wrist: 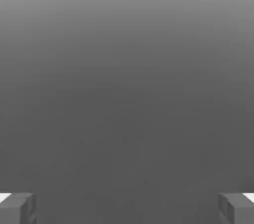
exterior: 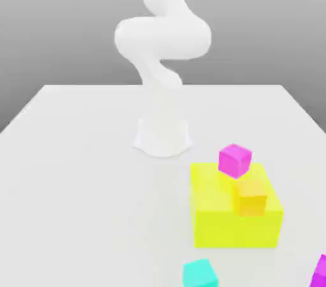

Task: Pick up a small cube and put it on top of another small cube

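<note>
Rising upright: white arm (exterior: 163, 44) | gripper (wrist: 127, 209) spread wide | hand's tilt unclear

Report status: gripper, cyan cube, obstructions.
Gripper open, nothing between the fingers. Cyan cube on the table, ungrasped, near the big yellow block. Nothing seen resting on the cyan cube.

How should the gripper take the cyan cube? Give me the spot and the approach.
Probably from straight above, open fingers closing on two opposite side faces of the cyan cube. It is small and flat-sided and stands turned at an angle, so the gripper should likely twist to match.
</note>
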Action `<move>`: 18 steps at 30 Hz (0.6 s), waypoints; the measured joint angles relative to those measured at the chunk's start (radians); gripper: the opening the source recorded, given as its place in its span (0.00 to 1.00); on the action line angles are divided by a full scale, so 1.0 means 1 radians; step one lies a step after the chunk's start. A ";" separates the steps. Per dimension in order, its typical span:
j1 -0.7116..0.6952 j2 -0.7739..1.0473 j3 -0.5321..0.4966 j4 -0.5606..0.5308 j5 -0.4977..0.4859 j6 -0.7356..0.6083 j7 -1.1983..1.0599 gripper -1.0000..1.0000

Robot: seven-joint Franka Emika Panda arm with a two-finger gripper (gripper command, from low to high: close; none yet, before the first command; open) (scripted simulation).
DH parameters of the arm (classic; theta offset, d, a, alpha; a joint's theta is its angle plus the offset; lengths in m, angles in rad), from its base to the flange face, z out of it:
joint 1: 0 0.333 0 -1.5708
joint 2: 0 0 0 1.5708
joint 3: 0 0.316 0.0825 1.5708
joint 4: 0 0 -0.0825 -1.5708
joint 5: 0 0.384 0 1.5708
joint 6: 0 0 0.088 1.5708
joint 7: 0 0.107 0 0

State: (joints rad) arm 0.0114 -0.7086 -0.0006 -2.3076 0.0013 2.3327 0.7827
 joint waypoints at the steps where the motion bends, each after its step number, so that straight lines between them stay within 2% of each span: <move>1: 0.005 0.039 0.000 -0.003 0.000 0.014 -0.007 0.50; 18: 0.066 0.659 0.016 -0.055 0.006 0.236 -0.123 0.50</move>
State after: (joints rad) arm 0.0769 -0.0498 0.0149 -2.3626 0.0077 2.5686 0.6599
